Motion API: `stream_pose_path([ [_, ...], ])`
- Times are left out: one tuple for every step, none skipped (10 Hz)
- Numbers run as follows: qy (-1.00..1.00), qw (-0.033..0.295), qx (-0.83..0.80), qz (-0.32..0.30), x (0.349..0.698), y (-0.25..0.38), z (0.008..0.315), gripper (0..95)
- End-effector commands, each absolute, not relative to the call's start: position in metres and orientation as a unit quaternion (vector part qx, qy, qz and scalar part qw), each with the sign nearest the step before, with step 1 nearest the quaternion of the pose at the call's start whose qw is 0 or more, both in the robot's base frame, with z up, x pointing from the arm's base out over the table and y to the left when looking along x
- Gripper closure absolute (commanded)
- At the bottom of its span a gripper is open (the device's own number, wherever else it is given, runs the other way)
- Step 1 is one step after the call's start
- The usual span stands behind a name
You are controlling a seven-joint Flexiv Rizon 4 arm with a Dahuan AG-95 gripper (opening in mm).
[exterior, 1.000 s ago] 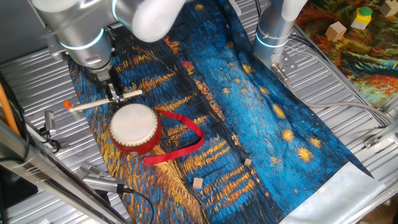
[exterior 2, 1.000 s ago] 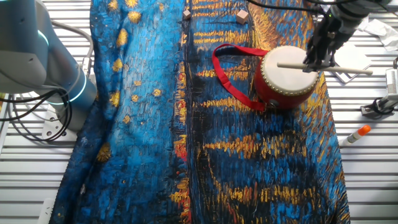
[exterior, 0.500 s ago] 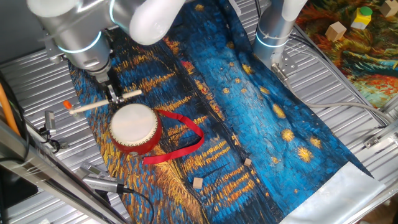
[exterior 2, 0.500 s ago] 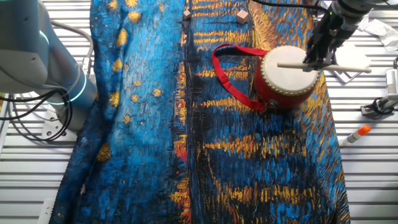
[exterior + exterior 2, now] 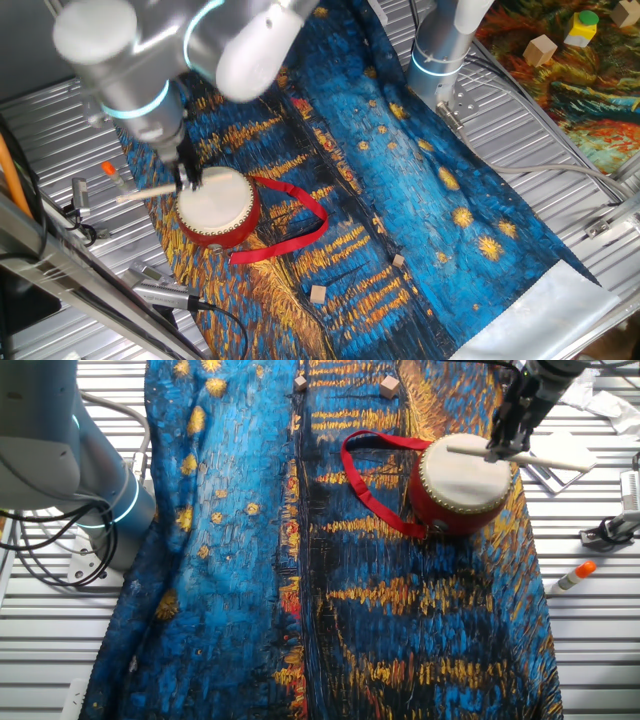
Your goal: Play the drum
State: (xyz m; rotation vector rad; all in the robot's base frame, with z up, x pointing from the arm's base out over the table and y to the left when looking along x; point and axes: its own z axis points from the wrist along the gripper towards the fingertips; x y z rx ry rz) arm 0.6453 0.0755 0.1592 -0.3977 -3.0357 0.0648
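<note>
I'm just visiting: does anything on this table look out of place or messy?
Slightly. The drum's red ribbon strap sprawls loose across the painted cloth, and the cloth lies rumpled along one side. Nothing looks spilled or broken.

The drum (image 5: 217, 205) is small and round, with a cream-white skin top, a red side and gold trim along the upper edge. It stands upright, skin facing up, on the blue and orange painted cloth (image 5: 400, 180). Its long red ribbon strap (image 5: 300, 225) runs out from the side and lies flat on the cloth in a loose loop; the other fixed view shows the same drum (image 5: 465, 485) and strap (image 5: 370, 475).
</note>
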Motion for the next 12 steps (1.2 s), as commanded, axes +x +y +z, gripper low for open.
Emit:
stream_pose_path([
  [-0.991,0.034,-0.128,0.001,0.637,0.065,0.147,95.0],
  [-0.991,0.036,-0.127,-0.009,0.633,0.058,0.142,95.0],
  [-0.991,0.039,-0.127,-0.027,0.629,0.052,0.138,95.0],
  [-0.991,0.042,-0.126,-0.031,0.627,0.050,0.136,95.0],
  [-0.990,0.044,-0.126,-0.039,0.625,0.047,0.134,95.0],
  [-0.990,0.044,-0.126,-0.039,0.625,0.047,0.134,95.0],
  [-0.990,0.043,-0.126,-0.036,0.625,0.047,0.134,95.0],
  [-0.991,0.043,-0.126,-0.032,0.625,0.047,0.134,95.0],
  [-0.991,0.044,-0.126,-0.032,0.625,0.047,0.134,95.0],
  [-0.991,0.044,-0.126,-0.032,0.625,0.047,0.134,95.0],
  [-0.991,0.046,-0.126,-0.031,0.625,0.047,0.134,95.0],
  [-0.990,0.048,-0.125,-0.030,0.625,0.047,0.134,95.0],
])
